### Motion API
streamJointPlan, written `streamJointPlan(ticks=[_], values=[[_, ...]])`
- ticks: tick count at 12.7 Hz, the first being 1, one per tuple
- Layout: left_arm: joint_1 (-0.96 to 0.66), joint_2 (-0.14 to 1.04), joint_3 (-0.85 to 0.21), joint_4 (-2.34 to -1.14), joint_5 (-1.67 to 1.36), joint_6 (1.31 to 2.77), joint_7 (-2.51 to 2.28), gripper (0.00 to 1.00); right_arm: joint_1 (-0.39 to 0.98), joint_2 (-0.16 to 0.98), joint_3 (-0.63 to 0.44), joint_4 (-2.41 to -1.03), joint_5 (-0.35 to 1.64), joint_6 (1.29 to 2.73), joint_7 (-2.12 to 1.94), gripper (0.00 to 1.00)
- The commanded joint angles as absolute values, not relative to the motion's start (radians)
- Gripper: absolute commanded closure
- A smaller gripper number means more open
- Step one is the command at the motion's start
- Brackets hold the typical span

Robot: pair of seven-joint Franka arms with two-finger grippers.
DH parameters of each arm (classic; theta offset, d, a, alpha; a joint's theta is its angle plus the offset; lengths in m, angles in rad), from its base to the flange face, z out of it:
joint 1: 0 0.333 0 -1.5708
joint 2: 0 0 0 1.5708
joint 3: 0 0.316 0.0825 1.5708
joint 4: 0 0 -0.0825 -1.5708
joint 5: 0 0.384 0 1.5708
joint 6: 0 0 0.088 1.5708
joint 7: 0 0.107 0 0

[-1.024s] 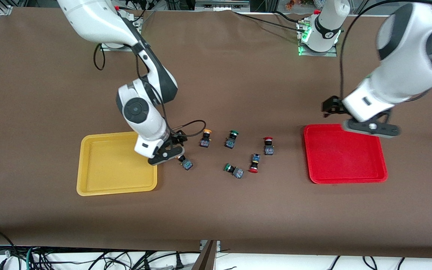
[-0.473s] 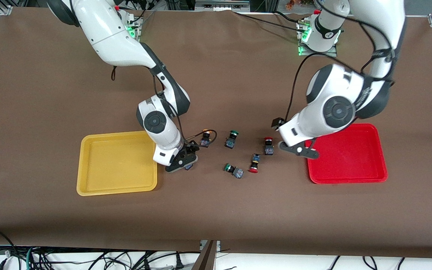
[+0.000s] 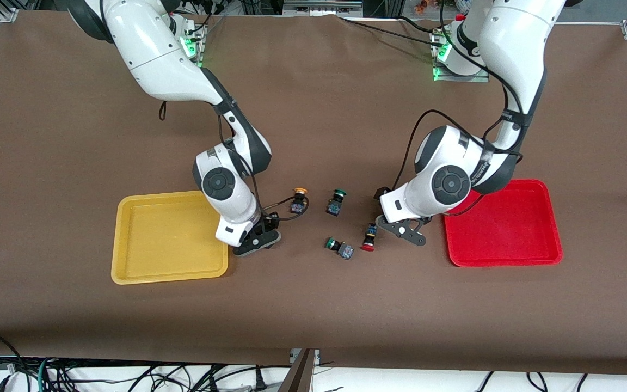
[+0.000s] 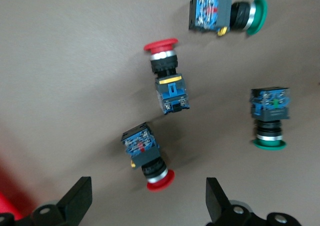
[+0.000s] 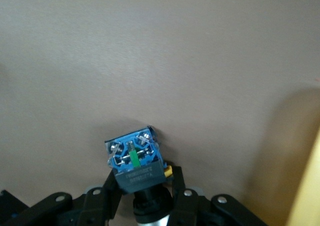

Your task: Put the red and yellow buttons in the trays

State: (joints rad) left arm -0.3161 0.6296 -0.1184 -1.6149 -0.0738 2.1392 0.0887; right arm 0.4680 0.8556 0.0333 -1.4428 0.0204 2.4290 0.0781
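My right gripper [image 3: 256, 242] is down at the table beside the yellow tray [image 3: 169, 237], shut on a button [image 5: 134, 158]. The button's blue-black body sticks out between the fingers and its cap is hidden. My left gripper [image 3: 400, 228] hangs open low over a red button [image 4: 150, 158], whose cap lies between the spread fingertips [image 4: 82, 196]; the gripper hides that button in the front view. A second red button [image 3: 369, 237] lies on its side close by. One yellow button [image 3: 298, 200] lies near the right gripper. The red tray [image 3: 501, 223] holds nothing.
Two green-capped buttons [image 3: 336, 201] [image 3: 339, 247] sit among the others mid-table. The right arm's cable loops beside the yellow button. The brown cloth stretches wide nearer the front camera.
The right gripper shifted from the yellow tray's edge onto the button and shut on it. The left arm swung from above the red tray down over the red button.
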Motion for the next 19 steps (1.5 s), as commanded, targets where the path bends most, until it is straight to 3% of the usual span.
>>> streamJointPlan(ticks=[1,3,7,8,10,11,16,19], values=[[-0.348,0.617,-0.110,-1.712,0.056,2.326,0.106,0.00,0.430,0.766,0.040,-1.447,0.025,2.283,0.055,1.00],[-0.347,0.638,-0.112,-1.710,0.094,2.350,0.094,0.05,0.378,0.701,0.035,-1.445,0.023,2.185,-0.030,1.00],[-0.338,0.657,-0.113,-1.732,0.087,2.397,0.030,0.00,0.244,0.718,0.002,-1.488,0.021,2.187,-0.252,1.00],[-0.348,0.657,-0.115,-1.756,0.087,2.434,-0.079,0.00,0.221,0.727,0.002,-1.493,0.023,2.197,-0.259,0.83],[-0.385,0.652,-0.114,-1.781,0.103,2.448,-0.208,0.00,0.196,0.745,0.003,-1.494,0.025,2.204,-0.258,0.25],[-0.385,0.653,-0.114,-1.782,0.104,2.448,-0.210,0.00,0.195,0.744,0.005,-1.493,0.026,2.203,-0.244,0.14],[-0.385,0.655,-0.112,-1.804,0.156,2.451,-0.210,0.01,0.253,0.727,0.018,-1.480,0.178,2.137,0.016,0.11],[-0.385,0.655,-0.112,-1.804,0.166,2.451,-0.209,0.01,0.363,0.727,0.052,-1.479,0.222,2.140,0.367,0.11]])
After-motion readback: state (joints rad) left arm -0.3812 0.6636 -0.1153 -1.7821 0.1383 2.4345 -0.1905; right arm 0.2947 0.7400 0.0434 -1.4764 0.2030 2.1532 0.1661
